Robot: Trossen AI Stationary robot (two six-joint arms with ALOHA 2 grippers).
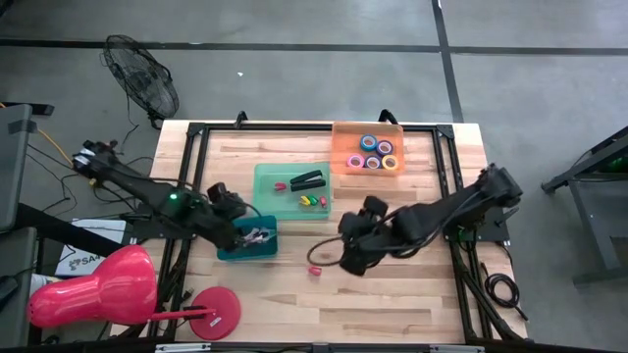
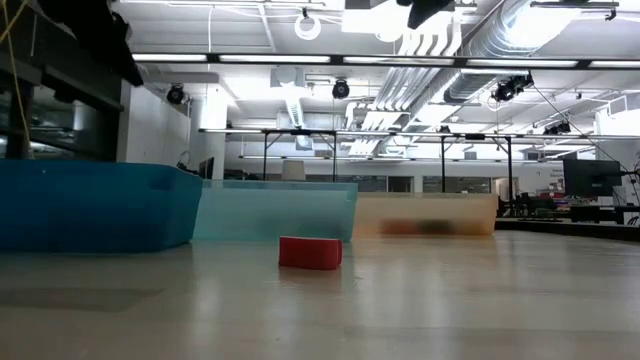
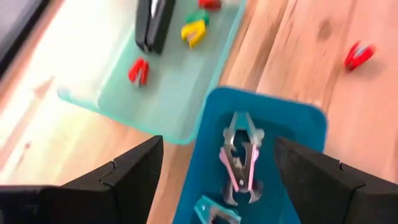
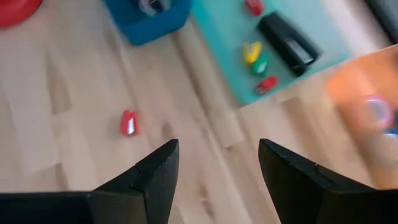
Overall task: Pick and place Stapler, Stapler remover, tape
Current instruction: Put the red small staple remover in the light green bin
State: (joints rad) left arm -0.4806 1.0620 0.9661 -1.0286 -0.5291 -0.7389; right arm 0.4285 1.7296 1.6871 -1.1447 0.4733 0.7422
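The black stapler (image 1: pixel 309 179) lies in the pale green tray (image 1: pixel 292 192) with small red, yellow and green pieces (image 1: pixel 312 201). Staple removers (image 3: pixel 242 158), metal with pink grips, lie in the blue bin (image 1: pixel 247 238). Ring-shaped tape rolls (image 1: pixel 378 152) sit in the orange tray (image 1: pixel 367 149). My left gripper (image 3: pixel 217 168) hangs open above the blue bin, its fingers on either side of the removers and touching nothing. My right gripper (image 4: pixel 217 165) is open above bare table, right of the blue bin. A small red piece (image 1: pixel 315 269) lies on the wood near it.
A pink lamp-like object (image 1: pixel 93 289) and a red disc (image 1: pixel 216 312) sit at the table's near left corner. A fan (image 1: pixel 142 74) stands beyond the far left edge. The low view shows the red piece (image 2: pixel 310 252) in front of the three containers.
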